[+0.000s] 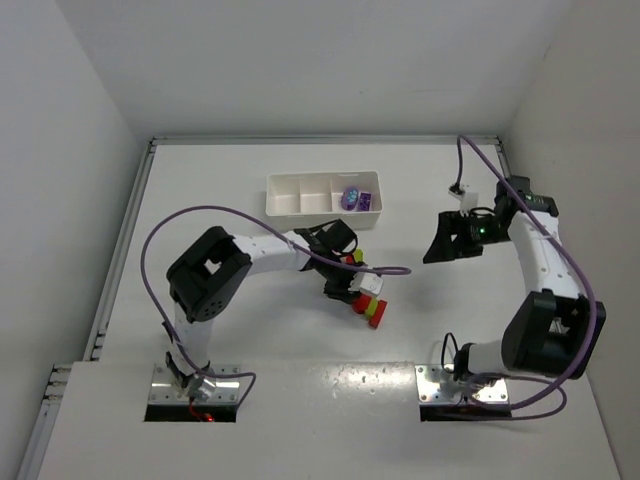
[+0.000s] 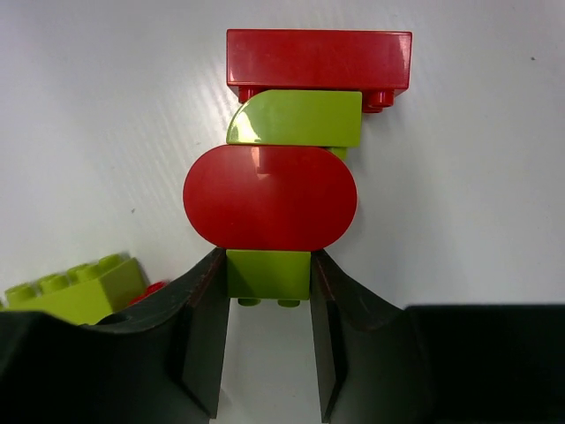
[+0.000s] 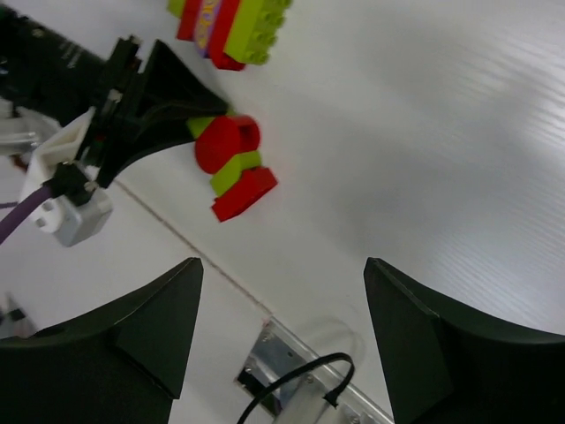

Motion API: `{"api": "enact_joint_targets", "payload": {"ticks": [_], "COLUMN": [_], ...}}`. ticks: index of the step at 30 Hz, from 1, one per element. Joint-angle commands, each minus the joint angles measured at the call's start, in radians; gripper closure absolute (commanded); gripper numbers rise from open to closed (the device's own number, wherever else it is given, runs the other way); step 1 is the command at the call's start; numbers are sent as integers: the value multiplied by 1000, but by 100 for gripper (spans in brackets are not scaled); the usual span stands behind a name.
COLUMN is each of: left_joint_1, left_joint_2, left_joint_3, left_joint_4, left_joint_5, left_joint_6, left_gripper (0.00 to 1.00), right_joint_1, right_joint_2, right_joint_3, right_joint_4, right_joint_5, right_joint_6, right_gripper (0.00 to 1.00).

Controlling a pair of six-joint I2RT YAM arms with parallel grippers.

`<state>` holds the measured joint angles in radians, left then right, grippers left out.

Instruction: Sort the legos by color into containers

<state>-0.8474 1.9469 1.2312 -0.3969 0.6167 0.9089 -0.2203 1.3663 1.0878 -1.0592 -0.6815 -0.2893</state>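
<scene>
Lego stack (image 2: 269, 190) alternates red and yellow-green bricks.

- The left gripper (image 2: 267, 265) enters from 6 o'clock, with its dark fingers (image 2: 205, 336) pressed against both sides of a small yellow-green brick (image 2: 268, 276).
- Joined to it toward 12 o'clock are a red oval brick (image 2: 269, 196), a curved yellow-green brick (image 2: 296, 119) and a red rectangular brick (image 2: 318, 60).
- At 8 o'clock, a studded yellow-green brick (image 2: 75, 290) lies on the white table (image 2: 459, 177), partly hidden by a finger.

- White desk (image 1: 290, 335), walled on three sides.
- Far side: white tray (image 1: 285, 200).
- Middle: red and yellow-green lego stack (image 1: 372, 311).
- Near it: second mixed lego cluster (image 3: 231, 26).
</scene>
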Motion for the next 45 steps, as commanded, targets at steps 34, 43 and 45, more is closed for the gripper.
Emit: {"api": "enact_joint_targets", "payload": {"ticks": [34,43,45], "left_joint_1": [-48,-58,-58], "left_joint_2": [-378,-378,-378], "left_joint_3": [-47,-29,-18], "left_joint_4": [196,214,214], "left_joint_5": [-9,-18,-18], "left_joint_6": [-146,-127,-127], "left_gripper": [78,78,78], "right_joint_1": [200,252,263], "right_joint_2": [318,339,350], "right_joint_3": [73,83,93], "right_joint_4": [-94,-85,-85], "right_joint_5": [-619,-578,-578], "right_joint_6": [-4,-4,-4], "right_gripper": [27,28,30]}}
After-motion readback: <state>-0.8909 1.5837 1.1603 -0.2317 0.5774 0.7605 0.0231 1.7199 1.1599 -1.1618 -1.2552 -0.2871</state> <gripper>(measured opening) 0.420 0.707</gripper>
